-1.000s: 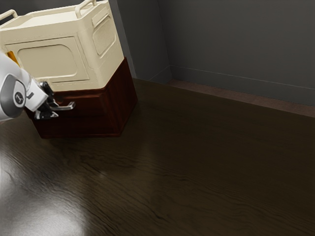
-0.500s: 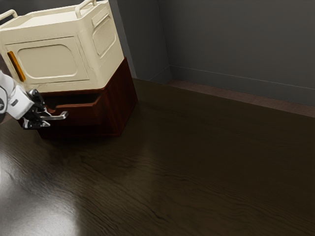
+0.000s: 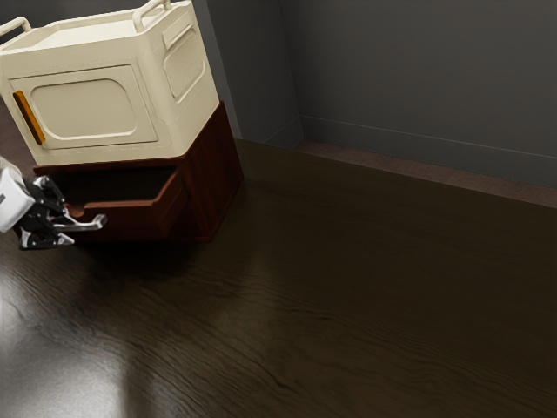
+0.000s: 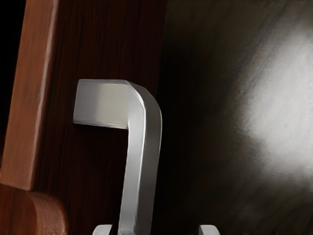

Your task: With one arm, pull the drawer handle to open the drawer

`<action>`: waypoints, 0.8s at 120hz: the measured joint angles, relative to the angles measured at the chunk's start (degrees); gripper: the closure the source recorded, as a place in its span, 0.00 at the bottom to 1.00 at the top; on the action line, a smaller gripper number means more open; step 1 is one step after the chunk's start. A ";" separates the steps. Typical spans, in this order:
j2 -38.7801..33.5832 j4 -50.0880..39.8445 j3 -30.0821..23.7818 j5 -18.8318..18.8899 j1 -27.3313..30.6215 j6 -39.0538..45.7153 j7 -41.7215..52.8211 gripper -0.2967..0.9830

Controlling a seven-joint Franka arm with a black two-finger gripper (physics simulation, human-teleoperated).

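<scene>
Grey walls (image 3: 418, 78) stand beyond the far edge of the dark wood desk (image 3: 365, 287). Red-brown cabinet (image 3: 213, 174) is located near that edge, toward the exterior view's left, with a cream box (image 3: 87, 109) on top. Drawer (image 3: 130, 225) is found pulled out, part of its interior exposed. Metal handle (image 3: 87, 225), mounted on the drawer front, passes between the fingers of the pincer (image 3: 63, 218). Pincer is released, one finger just beside the handle, the other farther off

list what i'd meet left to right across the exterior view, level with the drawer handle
Arm's white end → black gripper → silver drawer handle → reddish-brown side of the cabinet → dark wooden tabletop
</scene>
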 joint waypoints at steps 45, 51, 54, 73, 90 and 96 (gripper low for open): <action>-4.01 -2.56 0.04 2.00 0.07 -2.86 0.22 0.65; -4.33 -2.63 0.11 2.31 0.06 -3.39 0.25 0.65; -4.51 -2.70 0.17 2.43 0.06 -3.62 0.26 0.66; -6.30 -3.66 0.34 2.82 0.09 -5.10 0.39 0.68; -7.36 -4.13 0.35 3.12 0.09 -6.76 0.52 0.69; -7.86 -4.19 0.35 3.21 0.09 -7.41 0.56 0.70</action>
